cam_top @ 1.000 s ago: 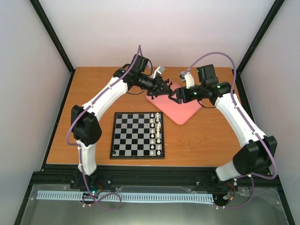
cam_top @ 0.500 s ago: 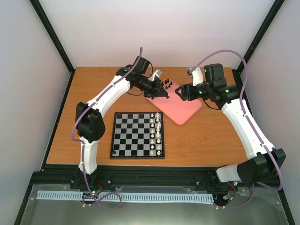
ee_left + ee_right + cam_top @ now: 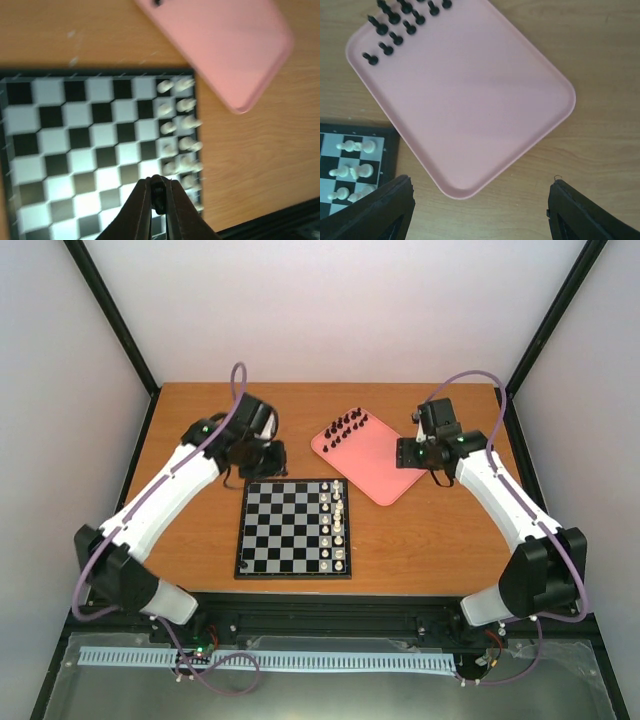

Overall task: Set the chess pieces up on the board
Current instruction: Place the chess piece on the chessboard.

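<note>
1. Surface (image 3: 430, 540): an orange-brown wood-grain top, rectangular, with a dark edge at the sides and front.
2. Pink tray (image 3: 385, 468): a shallow rounded rectangle with a low raised rim. It lies flat on the surface, right of centre in the far half, turned so that one corner points toward the near edge.
3. White pieces (image 3: 338, 525): small cream figures standing upright in two close columns, just near and left of the tray's nearest corner. They appear blurred in the left wrist view.
4. Enclosure walls (image 3: 340, 310): plain pale panels at the back and both sides, joined by black frame bars (image 3: 110, 315).
5. White slotted strip (image 3: 260, 660): runs crosswise below the surface's near edge.
</note>
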Robot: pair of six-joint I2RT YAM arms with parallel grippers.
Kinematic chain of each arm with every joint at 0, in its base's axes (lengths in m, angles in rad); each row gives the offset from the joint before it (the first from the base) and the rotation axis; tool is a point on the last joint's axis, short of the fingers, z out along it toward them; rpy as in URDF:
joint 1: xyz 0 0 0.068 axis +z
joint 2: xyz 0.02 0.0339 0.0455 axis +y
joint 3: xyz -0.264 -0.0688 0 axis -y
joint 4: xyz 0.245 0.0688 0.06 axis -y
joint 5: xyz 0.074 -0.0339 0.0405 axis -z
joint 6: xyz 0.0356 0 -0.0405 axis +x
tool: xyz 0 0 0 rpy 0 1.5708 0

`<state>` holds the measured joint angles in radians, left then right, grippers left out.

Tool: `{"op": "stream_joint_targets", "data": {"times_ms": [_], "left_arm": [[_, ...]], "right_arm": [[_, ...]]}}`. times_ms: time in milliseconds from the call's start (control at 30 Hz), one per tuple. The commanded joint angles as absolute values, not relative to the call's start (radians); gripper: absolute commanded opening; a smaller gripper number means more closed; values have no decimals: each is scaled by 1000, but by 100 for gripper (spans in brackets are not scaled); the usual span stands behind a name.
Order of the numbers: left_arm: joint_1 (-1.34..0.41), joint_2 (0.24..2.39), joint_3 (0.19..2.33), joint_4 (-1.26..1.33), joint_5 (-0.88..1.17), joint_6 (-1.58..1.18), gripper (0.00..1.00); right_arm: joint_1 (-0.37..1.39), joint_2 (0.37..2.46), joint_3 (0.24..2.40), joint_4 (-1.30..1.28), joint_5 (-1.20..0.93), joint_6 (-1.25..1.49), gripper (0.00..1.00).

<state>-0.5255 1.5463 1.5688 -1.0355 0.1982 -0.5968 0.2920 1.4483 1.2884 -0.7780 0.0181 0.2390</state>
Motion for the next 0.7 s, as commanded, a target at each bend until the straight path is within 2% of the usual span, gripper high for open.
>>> {"op": "stream_joint_targets", "data": {"times_ms": [0,233,367,667], "left_arm": [[-562,1418,1380,-1085,-55,-694,1],[-606,1182,1073,-1076,-193,-895,1],[-610,1123,963,-1073,-241,-960,1],[-619,1100,831,-1017,-159,-984,1]], "right_arm": [[296,1458,1221,-708,31,290,84],[314,1495,1169,-678,17,278,84],[323,1508,1160,-668,14,271,85],[329,1526,1157,-670,7,270,85]]}}
